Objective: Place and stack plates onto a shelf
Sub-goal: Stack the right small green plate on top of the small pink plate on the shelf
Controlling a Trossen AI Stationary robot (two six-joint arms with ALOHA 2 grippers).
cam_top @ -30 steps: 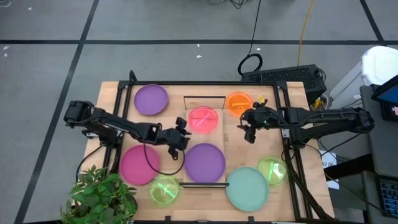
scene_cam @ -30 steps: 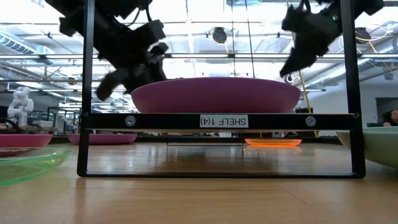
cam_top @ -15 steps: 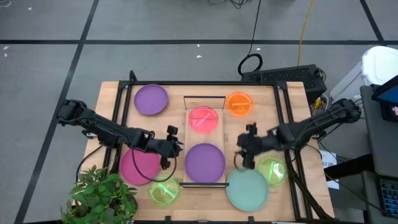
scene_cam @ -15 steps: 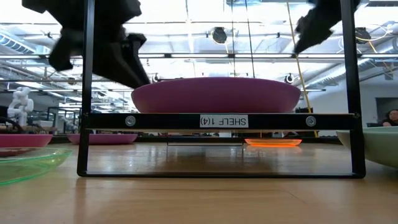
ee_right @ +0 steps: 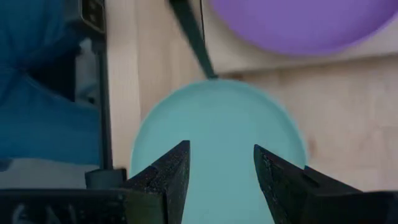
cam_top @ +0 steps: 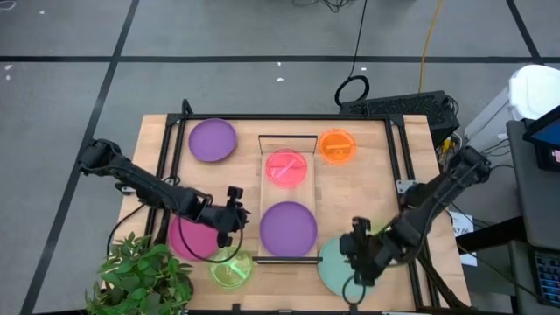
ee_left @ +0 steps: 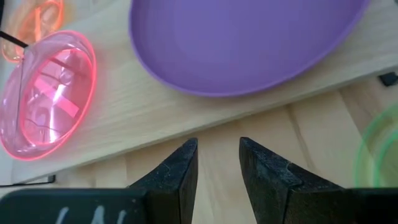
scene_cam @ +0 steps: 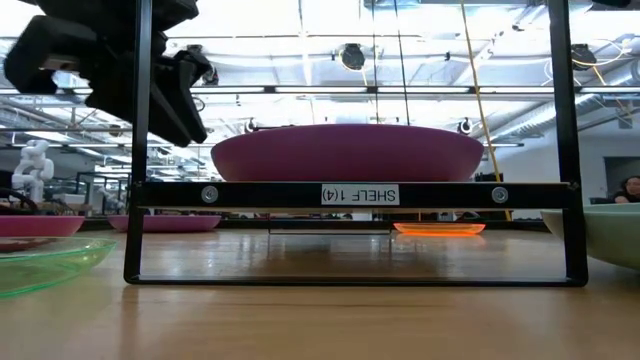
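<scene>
right gripper (cam_top: 357,254), fingers parted and empty, above the pale teal plate (cam_top: 337,269) lying just off the near end of the shelf (cam_top: 311,179). left gripper (cam_top: 233,214), fingers a little apart and empty, between the magenta plate (cam_top: 188,238) and the shelf's purple plate (cam_top: 288,227) (pink-red plate (cam_top: 285,168) farther along the board). green plate (cam_top: 229,268) just beside it; potted plant (cam_top: 144,276) at the table's corner.

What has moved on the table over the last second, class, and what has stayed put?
The right gripper swung from beside the small translucent orange plate to above the large pale teal plate, open and empty. The left gripper drew back from the long light-wood shelf towards the large magenta plate, open. No plate moved.
</scene>
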